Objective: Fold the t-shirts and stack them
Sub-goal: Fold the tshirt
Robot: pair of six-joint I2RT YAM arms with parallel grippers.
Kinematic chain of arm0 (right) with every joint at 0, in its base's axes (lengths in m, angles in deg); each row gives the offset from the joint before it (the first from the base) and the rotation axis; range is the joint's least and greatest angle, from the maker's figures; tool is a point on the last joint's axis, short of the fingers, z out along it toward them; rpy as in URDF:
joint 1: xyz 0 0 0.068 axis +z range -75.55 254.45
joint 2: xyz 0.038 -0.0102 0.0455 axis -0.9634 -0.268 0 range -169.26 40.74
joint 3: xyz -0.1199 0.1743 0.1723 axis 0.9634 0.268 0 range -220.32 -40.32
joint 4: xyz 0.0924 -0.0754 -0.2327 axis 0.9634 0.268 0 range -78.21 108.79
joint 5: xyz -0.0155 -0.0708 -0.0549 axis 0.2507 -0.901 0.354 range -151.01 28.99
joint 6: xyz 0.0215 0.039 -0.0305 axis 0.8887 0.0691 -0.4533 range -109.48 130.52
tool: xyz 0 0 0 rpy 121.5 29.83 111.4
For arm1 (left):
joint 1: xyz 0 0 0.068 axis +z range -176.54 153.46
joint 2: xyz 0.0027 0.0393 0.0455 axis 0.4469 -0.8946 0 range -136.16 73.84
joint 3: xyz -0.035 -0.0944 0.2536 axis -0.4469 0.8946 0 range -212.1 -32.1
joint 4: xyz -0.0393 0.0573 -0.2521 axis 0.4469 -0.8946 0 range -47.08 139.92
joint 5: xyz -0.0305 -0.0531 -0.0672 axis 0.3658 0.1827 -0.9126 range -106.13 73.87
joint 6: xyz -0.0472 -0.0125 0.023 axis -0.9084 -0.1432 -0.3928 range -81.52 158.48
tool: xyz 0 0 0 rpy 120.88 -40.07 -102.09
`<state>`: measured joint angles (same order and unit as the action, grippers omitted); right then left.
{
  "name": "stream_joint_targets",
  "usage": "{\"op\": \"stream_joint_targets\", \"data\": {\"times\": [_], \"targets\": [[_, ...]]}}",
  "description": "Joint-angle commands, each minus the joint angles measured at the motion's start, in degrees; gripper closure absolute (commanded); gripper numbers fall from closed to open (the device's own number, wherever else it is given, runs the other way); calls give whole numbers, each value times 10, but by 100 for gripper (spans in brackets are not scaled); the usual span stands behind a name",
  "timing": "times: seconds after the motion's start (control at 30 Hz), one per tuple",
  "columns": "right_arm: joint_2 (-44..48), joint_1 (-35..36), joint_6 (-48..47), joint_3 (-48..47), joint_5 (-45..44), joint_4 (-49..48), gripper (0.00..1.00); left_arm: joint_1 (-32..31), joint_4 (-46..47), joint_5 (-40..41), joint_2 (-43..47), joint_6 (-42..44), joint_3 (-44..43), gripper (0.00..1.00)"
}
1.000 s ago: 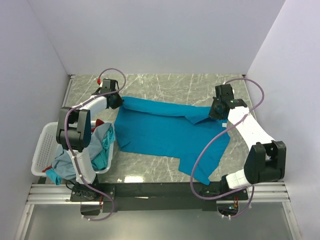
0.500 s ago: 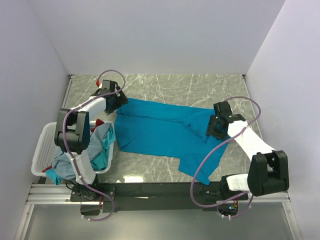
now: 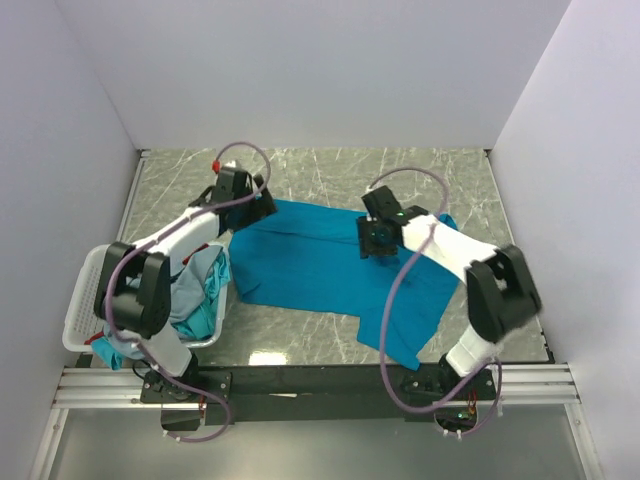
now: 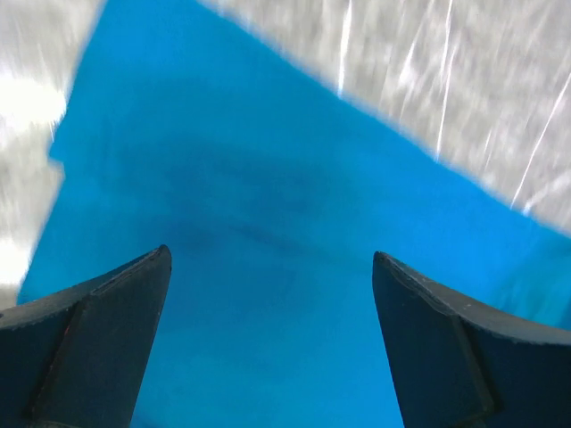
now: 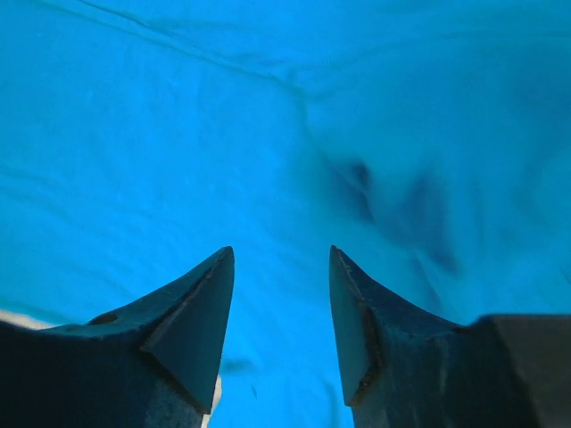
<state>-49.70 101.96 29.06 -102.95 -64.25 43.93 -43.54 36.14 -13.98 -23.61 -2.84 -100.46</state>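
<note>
Teal-blue t-shirt sprawls on grey marbled table; left claw and right claw apart

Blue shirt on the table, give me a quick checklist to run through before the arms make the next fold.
1. Left claw open and empty: ok, jaws wide over the blue shirt near its far left corner.
2. Right claw free of cloth: ok, jaws parted, nothing between them.
3. Shirt lying flat: not ok, creases show under the right claw.
4. Shirt fully on the table: cannot tell, one end reaches the near edge.
5. Clothes in the basket clear of the shirt: cannot tell, they sit very close.
</note>
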Motion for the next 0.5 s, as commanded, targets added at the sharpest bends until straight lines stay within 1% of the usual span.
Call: {"op": "stream_joint_targets", "data": {"times": [0.0, 0.13, 0.2, 0.33, 0.47], "targets": [[-71, 11, -17, -48, 22, -22, 47, -25, 19, -13, 59, -17, 65, 1], [-132, 10, -11, -92, -1, -16, 48, -34, 41, -16, 92, -54, 140, 1], [-158, 11, -7, -107, -32, -4, 48, -37, 42, -16, 101, -67, 170, 1], [-178, 5, -4, -115, -72, 10, 49, -44, 37, -5, 111, -76, 211, 1], [-179, -20, -3, -106, -63, 6, 49, -46, 28, 0, 108, -78, 232, 1]]}}
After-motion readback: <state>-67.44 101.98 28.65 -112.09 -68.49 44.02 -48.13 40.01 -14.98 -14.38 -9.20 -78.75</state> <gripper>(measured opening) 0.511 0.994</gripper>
